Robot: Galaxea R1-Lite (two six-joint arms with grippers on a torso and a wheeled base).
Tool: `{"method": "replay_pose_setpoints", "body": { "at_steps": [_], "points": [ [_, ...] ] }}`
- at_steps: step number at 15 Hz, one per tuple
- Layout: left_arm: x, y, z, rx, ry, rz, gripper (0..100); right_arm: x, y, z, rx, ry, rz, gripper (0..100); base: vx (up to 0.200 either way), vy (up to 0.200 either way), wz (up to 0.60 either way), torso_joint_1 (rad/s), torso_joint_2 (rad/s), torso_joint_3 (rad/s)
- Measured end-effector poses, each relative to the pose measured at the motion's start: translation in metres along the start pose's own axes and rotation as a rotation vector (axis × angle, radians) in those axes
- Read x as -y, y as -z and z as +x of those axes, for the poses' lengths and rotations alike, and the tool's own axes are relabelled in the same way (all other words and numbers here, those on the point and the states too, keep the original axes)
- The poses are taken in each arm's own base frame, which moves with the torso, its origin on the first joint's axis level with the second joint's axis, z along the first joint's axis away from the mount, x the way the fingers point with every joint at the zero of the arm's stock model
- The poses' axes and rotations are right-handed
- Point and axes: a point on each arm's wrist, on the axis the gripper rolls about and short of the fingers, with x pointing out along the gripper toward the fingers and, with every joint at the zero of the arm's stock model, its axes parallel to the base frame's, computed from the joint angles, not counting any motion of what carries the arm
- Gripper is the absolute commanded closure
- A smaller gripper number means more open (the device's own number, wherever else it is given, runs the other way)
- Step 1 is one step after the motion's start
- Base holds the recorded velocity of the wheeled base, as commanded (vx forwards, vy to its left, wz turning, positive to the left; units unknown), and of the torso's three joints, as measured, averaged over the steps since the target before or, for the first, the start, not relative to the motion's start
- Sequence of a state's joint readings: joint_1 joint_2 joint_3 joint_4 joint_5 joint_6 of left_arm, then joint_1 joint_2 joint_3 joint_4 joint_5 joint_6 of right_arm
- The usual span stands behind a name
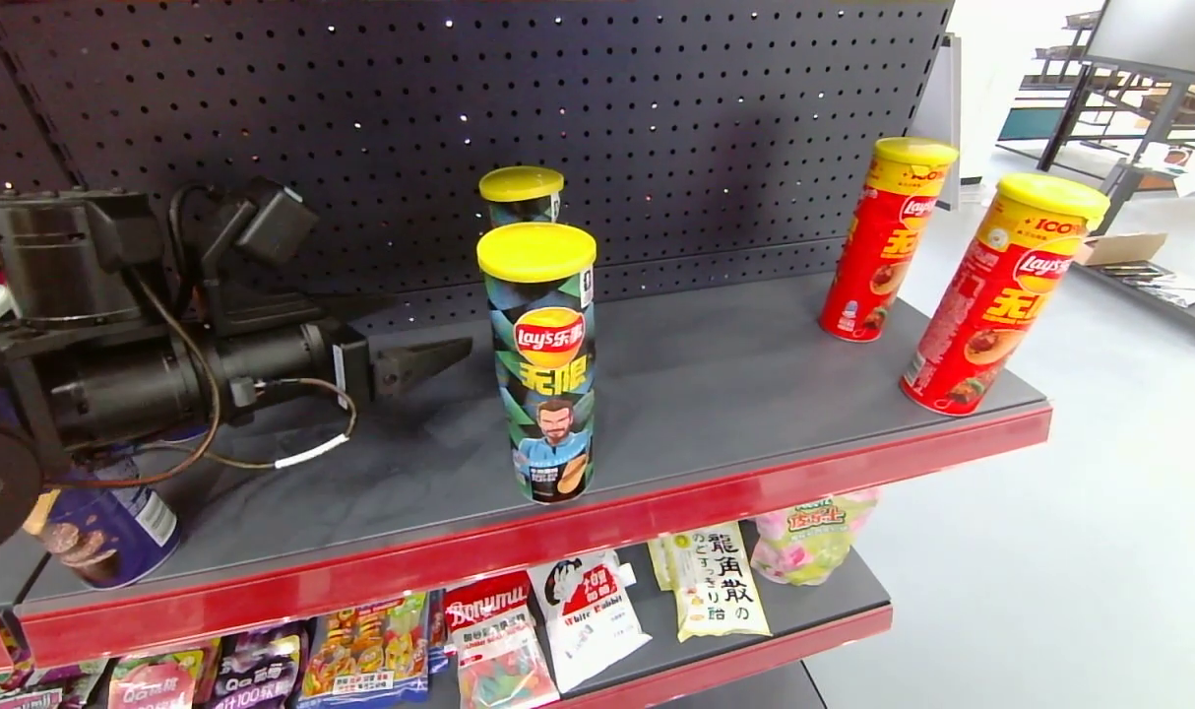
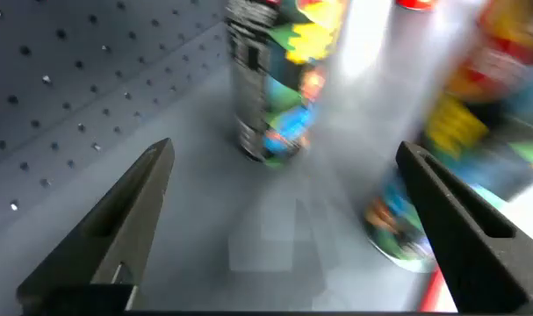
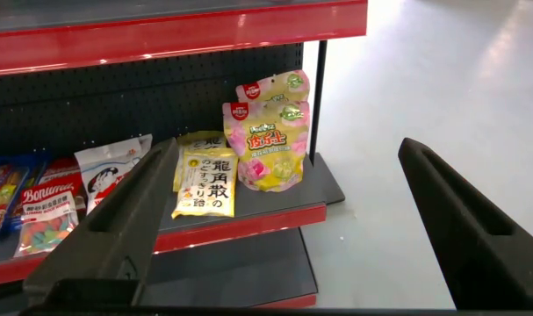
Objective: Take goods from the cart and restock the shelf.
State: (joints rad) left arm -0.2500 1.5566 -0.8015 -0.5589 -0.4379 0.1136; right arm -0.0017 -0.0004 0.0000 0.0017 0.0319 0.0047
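Note:
Two green-and-black chip cans with yellow lids stand on the grey upper shelf (image 1: 735,414), one at the front (image 1: 538,364) and one behind it (image 1: 521,195). My left gripper (image 1: 438,356) hovers over the shelf just left of the front can, open, with nothing between its fingers. In the left wrist view the left gripper (image 2: 285,149) faces the rear can (image 2: 275,88), and the front can (image 2: 450,167) is beside one finger. My right gripper (image 3: 288,145) is open and empty, facing the lower shelf (image 3: 240,224) with its candy bags (image 3: 266,132).
Two red chip cans (image 1: 885,241) (image 1: 1001,295) stand at the shelf's right end. A blue can (image 1: 105,532) sits at the front left under my left arm. A pegboard wall (image 1: 460,108) backs the shelf. Snack bags (image 1: 711,581) line the lower shelf.

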Motion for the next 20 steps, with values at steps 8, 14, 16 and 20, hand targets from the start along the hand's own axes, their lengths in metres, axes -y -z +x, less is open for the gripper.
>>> {"method": "replay_pose_setpoints", "body": {
  "at_steps": [8, 14, 16, 20],
  "points": [
    [0.050, 0.017, -0.101, -0.028, 0.012, -0.016, 0, 0.000, 0.000, 0.000, 0.000, 0.000, 0.000, 0, 0.000, 0.000, 0.00, 0.000, 0.00, 0.000],
    [0.105, 0.041, -0.220, -0.013, -0.135, -0.108, 0, 0.000, 0.000, 0.000, 0.000, 0.000, 0.000, 0, 0.000, 0.000, 0.00, 0.000, 0.00, 0.000],
    [0.116, 0.056, -0.244, 0.057, -0.247, -0.106, 0, 0.000, 0.000, 0.000, 0.000, 0.000, 0.000, 0, 0.000, 0.000, 0.00, 0.000, 0.00, 0.000],
    [0.129, 0.091, -0.267, 0.131, -0.330, -0.059, 0, 0.000, 0.000, 0.000, 0.000, 0.000, 0.000, 0, 0.000, 0.000, 0.00, 0.000, 0.00, 0.000]
  ]
}}
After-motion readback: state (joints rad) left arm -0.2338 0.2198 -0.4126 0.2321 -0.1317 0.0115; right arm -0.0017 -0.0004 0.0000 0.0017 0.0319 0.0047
